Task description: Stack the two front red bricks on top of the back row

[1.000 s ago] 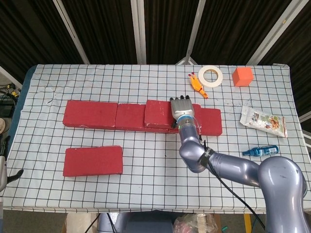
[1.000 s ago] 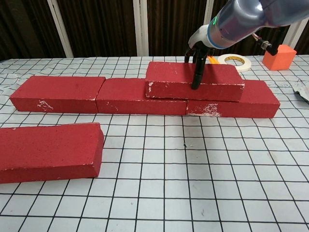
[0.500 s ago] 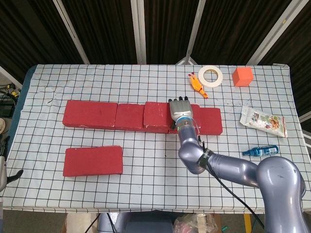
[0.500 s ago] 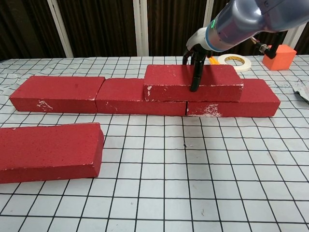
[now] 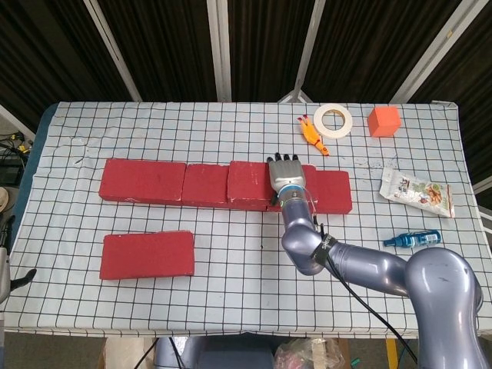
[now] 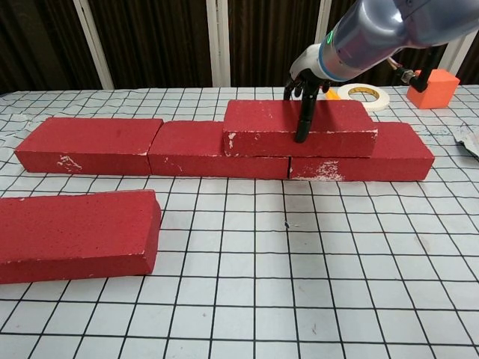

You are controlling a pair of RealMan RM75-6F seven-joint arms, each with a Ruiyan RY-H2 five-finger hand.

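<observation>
Right hand (image 6: 305,84) is letting go of the stacked brick (image 6: 299,128), thumb down its front face and the other fingers over the far edge, so it is still around the brick. That brick sits on top of the back row (image 5: 146,181), bridging the seam between the middle and right-hand bricks, roughly level and parallel to the far edge of the table (image 5: 231,307). The second front brick (image 5: 147,254) lies flat near the table's front-left corner, untouched. The left hand appears only in the head view, at its left edge. By my reading the first placement is at its end (seated or very nearly so, with the grip now being let go), so the task stands about halfway. Next comes opening the fingers fully without dragging the brick askew, lifting clear, then going after the remaining brick and setting it on the left part of the row.
</observation>
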